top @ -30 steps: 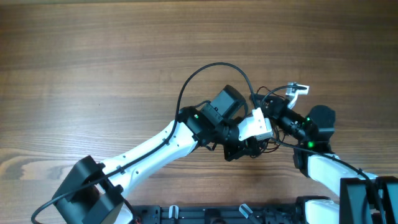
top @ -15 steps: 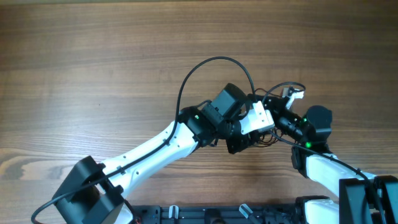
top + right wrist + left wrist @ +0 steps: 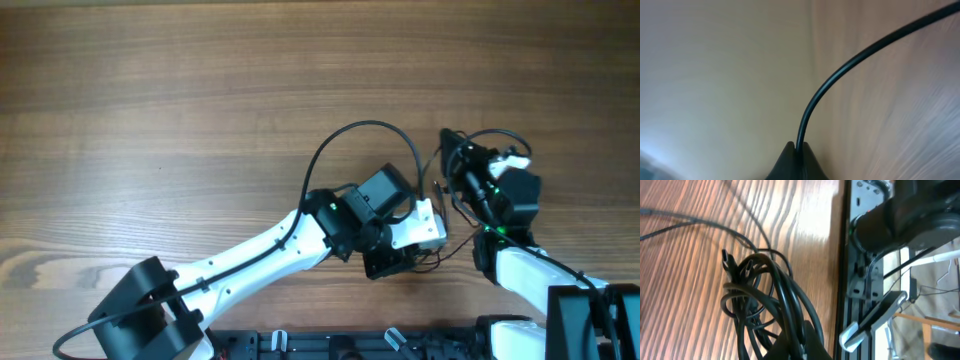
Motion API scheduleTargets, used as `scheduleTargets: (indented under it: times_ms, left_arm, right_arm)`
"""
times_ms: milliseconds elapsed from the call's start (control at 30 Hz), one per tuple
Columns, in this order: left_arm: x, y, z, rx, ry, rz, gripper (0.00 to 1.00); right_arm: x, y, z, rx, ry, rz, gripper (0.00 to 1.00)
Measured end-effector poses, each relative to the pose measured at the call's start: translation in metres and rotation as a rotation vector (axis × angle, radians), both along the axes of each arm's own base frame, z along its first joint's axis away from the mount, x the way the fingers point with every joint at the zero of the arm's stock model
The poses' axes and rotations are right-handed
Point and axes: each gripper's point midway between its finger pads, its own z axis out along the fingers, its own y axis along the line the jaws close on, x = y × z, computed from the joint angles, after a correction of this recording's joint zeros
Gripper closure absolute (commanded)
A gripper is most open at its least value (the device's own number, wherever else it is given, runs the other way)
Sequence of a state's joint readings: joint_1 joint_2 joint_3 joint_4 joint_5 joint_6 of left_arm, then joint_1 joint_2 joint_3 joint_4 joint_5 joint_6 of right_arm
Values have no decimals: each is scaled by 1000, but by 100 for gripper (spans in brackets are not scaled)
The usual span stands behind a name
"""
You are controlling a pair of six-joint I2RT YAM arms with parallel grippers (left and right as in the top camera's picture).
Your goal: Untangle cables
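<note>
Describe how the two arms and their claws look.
Both the left arm and right arm have white links, black joints and small green lights. A thick black wire loops off the left arm's wrist. The left claw and right claw are black.

We list two arms. Left arm [image 3: 260,245], base at 7 o'clock: white tubular links, black joint housings, one green light [image 3: 327,207], thick black wire [image 3: 365,123] arching over the wrist. Right arm [image 3: 515,267], base at 5 o'clock: white link, black joints, two green lights [image 3: 497,231]. Right gripper [image 3: 796,148]: matte black, tapered fingertips.
</note>
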State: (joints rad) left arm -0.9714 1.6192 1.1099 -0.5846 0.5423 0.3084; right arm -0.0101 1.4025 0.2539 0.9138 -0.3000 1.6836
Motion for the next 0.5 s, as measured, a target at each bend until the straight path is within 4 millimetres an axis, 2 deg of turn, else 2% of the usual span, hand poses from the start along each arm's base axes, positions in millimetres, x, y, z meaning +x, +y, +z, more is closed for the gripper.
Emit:
scheduleTargets:
  times_ms: [100,133,167,200,233,333,400,433,500]
  left_arm:
    - [18,9,-2,17,-8,55,96]
    - [29,12,-1,9,-14,88,96]
    - [40,13,0,-2,-19,122,96]
    - [56,14,4,-27,-26,177,96]
    - [90,19,13,-74,-31,297,96]
    - [139,38,24,-130,26,525,96]
    - [164,57,28,-149,73,650,96]
    - [178,73,30,-164,122,726,96]
    - [192,91,34,-198,174,783,96]
  right_arm:
    - [-3,-17,-17,-94,47,-25,74]
    - [-4,-18,-19,-130,47,-14,59]
    - [-4,-18,-20,-156,42,-3,37]
    - [-5,-16,-20,-240,13,39,0]
    - [-6,-12,-19,-267,-1,75,0]
    - [-9,-2,-18,-369,-52,161,0]
    - [-11,4,-17,-424,-86,214,0]
    - [-12,8,-16,-447,-108,244,0]
    - [-13,17,-5,-491,-191,302,0]
